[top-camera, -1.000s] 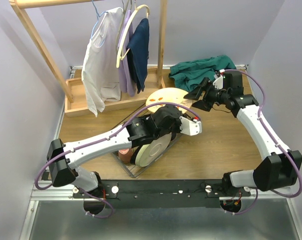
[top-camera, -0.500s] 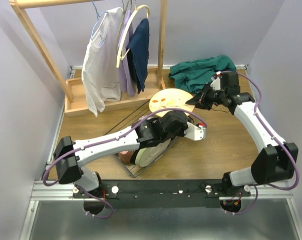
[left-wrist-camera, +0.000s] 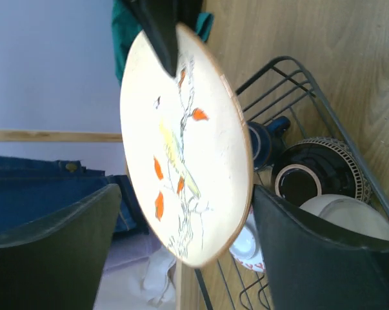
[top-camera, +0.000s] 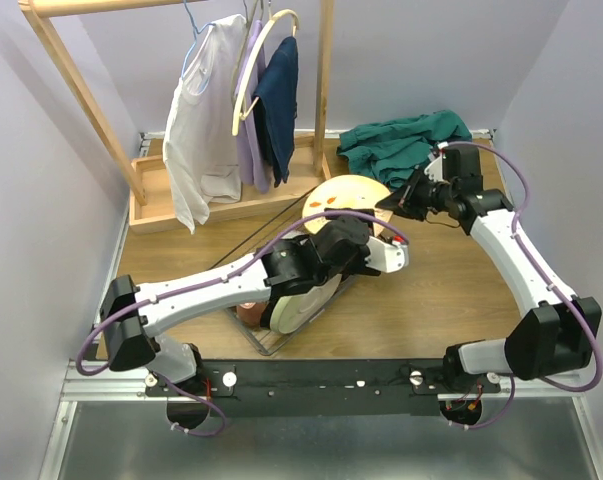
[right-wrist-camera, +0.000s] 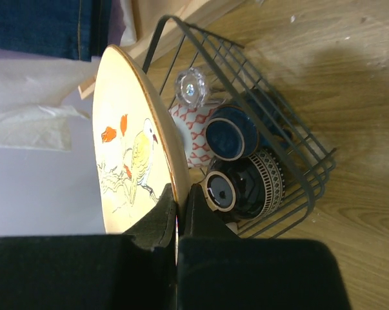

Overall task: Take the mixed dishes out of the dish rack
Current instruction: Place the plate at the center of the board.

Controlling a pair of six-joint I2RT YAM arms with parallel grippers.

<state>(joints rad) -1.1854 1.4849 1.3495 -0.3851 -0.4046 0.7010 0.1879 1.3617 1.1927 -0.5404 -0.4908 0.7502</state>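
A cream plate [top-camera: 346, 193] painted with a bird and orange leaves hangs on edge above the far end of the black wire dish rack [top-camera: 266, 342]. My right gripper [top-camera: 389, 204] is shut on the plate's rim [right-wrist-camera: 126, 155], one finger on each face [right-wrist-camera: 179, 194]. My left gripper [left-wrist-camera: 184, 194] is open, its fingers [left-wrist-camera: 297, 245] standing on either side of the plate [left-wrist-camera: 181, 148] without touching it. Left in the rack [right-wrist-camera: 297, 148] are a dark patterned bowl [right-wrist-camera: 259, 184], a blue cup [right-wrist-camera: 228, 132], a red-patterned cup [right-wrist-camera: 194, 139], a clear glass [right-wrist-camera: 191, 87] and another cream plate [top-camera: 301, 300].
A wooden clothes rack with hanging garments [top-camera: 231, 100] stands at the back left on a wooden tray base [top-camera: 171, 205]. A crumpled green cloth [top-camera: 401, 140] lies at the back right, just behind my right gripper.
My right gripper came in and shut on the plate's rim. My left gripper then opened and let go of the plate, which has shifted slightly to the right.
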